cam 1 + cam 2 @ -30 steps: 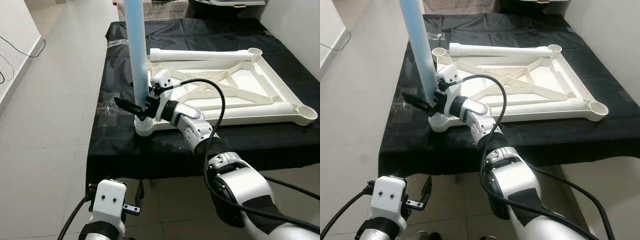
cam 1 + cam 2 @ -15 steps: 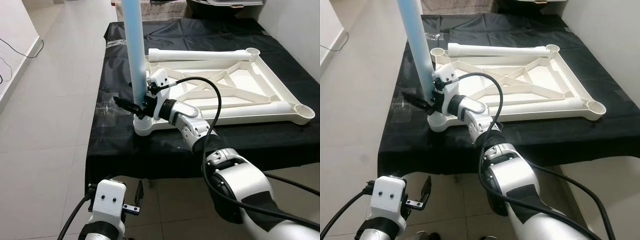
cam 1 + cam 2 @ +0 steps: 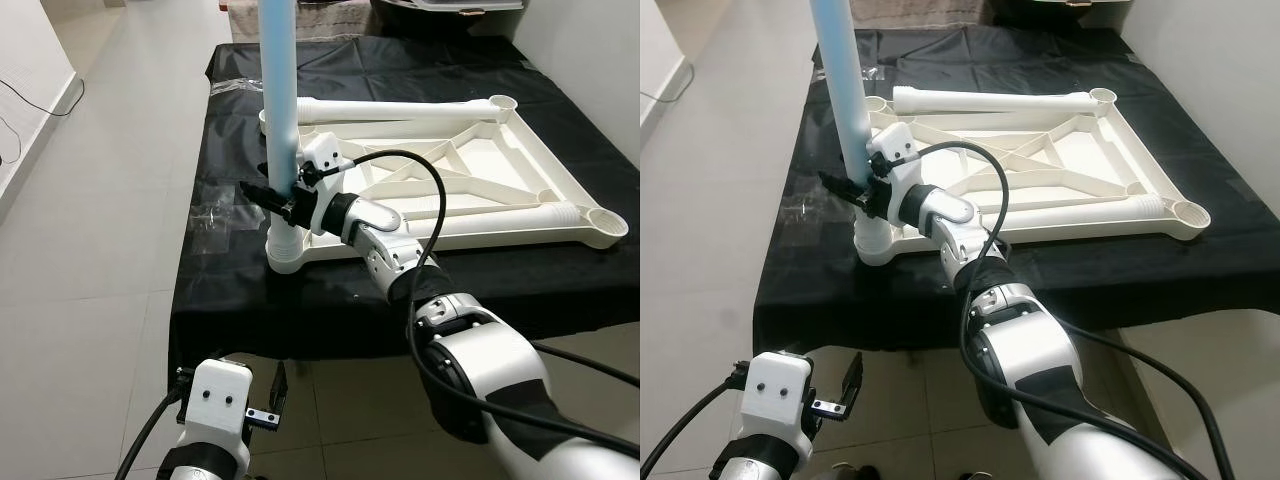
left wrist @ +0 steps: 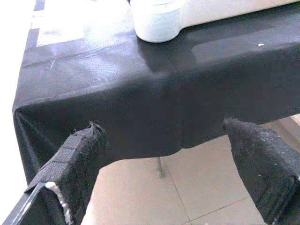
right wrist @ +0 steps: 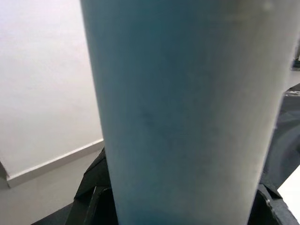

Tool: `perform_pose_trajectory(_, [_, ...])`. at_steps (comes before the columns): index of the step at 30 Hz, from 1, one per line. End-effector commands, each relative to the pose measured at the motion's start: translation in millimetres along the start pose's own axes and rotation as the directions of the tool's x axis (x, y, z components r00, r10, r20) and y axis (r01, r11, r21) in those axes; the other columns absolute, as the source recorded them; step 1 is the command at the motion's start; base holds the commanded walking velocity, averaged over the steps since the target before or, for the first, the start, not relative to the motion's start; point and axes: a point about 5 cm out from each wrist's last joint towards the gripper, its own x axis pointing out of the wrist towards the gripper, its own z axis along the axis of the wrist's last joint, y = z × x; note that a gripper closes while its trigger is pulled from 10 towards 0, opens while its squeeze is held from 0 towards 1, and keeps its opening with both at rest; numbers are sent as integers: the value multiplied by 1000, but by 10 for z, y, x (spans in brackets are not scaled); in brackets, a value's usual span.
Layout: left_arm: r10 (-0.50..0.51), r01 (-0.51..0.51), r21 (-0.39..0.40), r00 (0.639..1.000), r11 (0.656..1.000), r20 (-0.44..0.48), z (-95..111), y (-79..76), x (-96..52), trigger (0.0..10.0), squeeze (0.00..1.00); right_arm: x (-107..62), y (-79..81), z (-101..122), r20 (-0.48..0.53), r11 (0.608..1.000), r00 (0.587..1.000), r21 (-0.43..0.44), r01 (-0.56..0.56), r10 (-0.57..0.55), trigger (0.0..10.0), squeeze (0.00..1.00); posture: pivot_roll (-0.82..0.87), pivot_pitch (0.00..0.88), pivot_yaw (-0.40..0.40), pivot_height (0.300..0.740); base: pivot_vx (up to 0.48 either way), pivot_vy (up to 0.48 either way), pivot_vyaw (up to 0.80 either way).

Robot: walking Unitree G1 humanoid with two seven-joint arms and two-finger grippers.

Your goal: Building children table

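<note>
You are looking down at a table [image 3: 300, 290] that is wearing a black cloth, its front edge hanging over toward you and creasing at the near corner. Large pale floor tiles [image 3: 90, 250] are spreading out to the left and catching soft, even daylight. A white wall [image 3: 30, 60] with a low baseboard is running along the far left, and a dark cable [image 3: 30, 100] is hanging against it. Another white wall [image 3: 590, 50] is rising at the right.
</note>
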Motion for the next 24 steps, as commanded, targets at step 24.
perform_pose_trajectory(24, [-38,38,-28,999,999,-7,-5,-104,14,10000,0,-572,-288,-507,-150,180,165,-90,980,-975,0,0,149,174,-47,740,0,0,0])
